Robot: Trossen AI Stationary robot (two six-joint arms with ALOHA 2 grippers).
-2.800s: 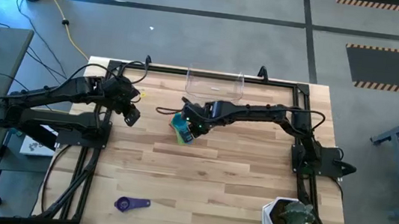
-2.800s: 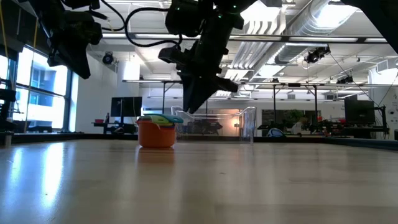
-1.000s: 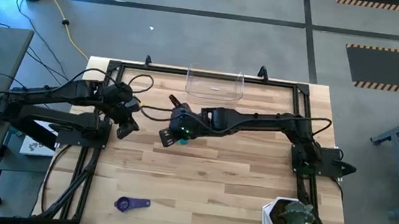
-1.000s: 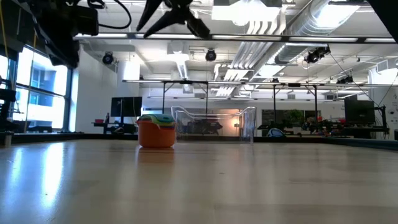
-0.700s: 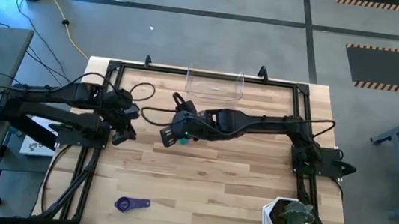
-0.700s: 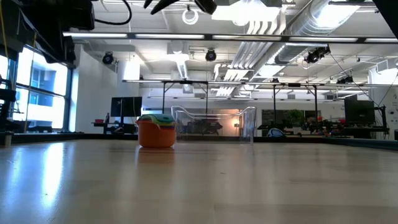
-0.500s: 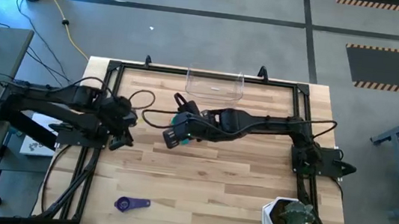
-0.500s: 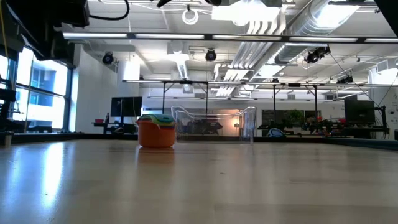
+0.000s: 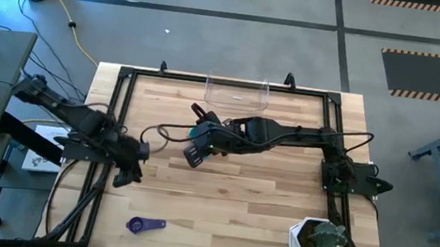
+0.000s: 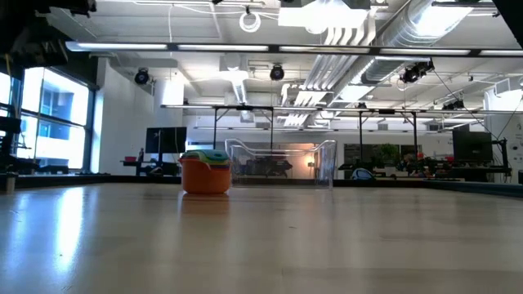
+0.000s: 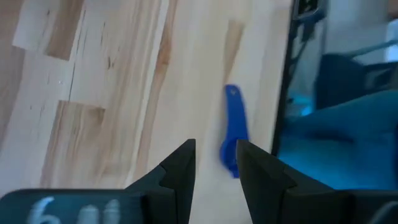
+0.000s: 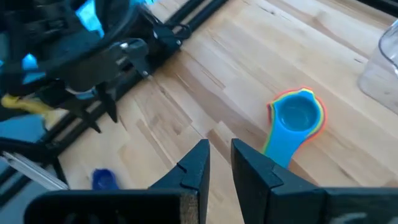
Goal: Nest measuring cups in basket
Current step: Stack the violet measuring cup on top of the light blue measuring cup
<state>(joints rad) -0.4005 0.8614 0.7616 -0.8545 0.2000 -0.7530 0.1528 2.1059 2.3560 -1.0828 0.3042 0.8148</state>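
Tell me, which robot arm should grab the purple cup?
Probably the left. Its gripper hangs near the table's left edge, closer to the purple measuring cup. The right gripper sits mid-table by the nested cups.

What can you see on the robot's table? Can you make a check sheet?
Surface: pale wooden plank table, bare in the middle.
Job's things: clear rectangular plastic basket at the far edge, nothing seen inside; stack of nested plastic measuring cups, blue on top, on the wood outside it; lone purple plastic measuring cup near the front edge.
Clutter: white plant pot at a front corner.
Grippers: left gripper open a little, empty, facing the purple cup; right gripper open a little, empty, near the stack.
Cables: black cable loop above the table; yellow cable on the floor.
Surroundings: grey floor; people: nothing seen.
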